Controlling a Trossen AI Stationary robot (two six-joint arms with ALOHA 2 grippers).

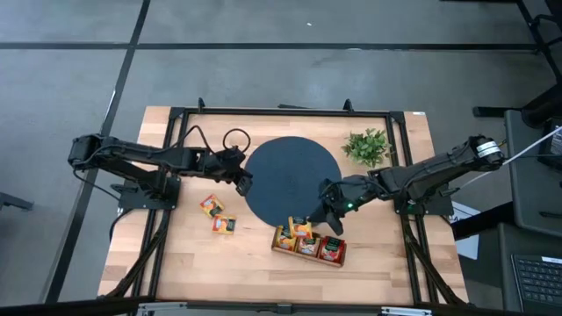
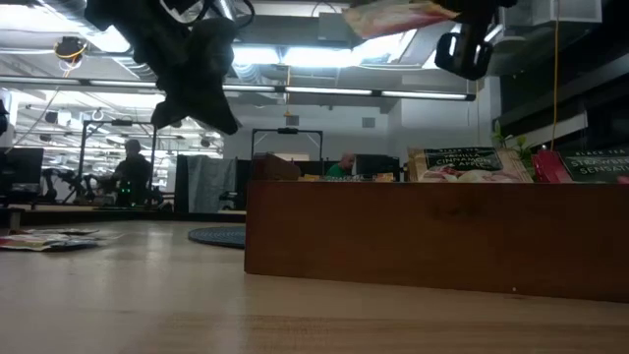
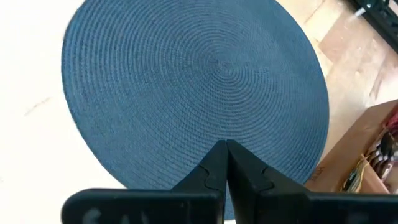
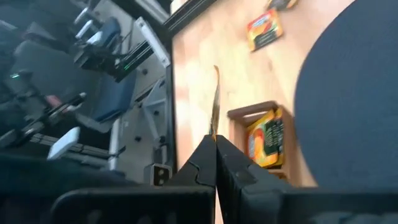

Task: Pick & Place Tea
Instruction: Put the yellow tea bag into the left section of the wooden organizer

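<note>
While hovering over the mat's (image 1: 292,180) left edge, left tool (image 1: 245,183) pressed together, empty. Two loose packets (image 1: 217,215) flat on worktop (image 1: 378,263) nearby, red and orange-yellow. Right tool (image 1: 314,221) above tray (image 1: 308,254), pinching a thin packet (image 4: 215,106) edge-on. Step judged: placing. Next: lower over an open slot, then release. More packets already standing in tray.

Pale wooden surface (image 1: 378,263): smooth, visible grain, slight sheen.
Round dark-blue woven mat (image 3: 193,87): matt, concentric ribbed texture.
Long brown wooden tray (image 2: 432,236): smooth, matt walls.
Small square printed tea packets (image 1: 217,215): glossy paper or foil.
Black claw fingers (image 3: 239,180): matt plastic.
</note>
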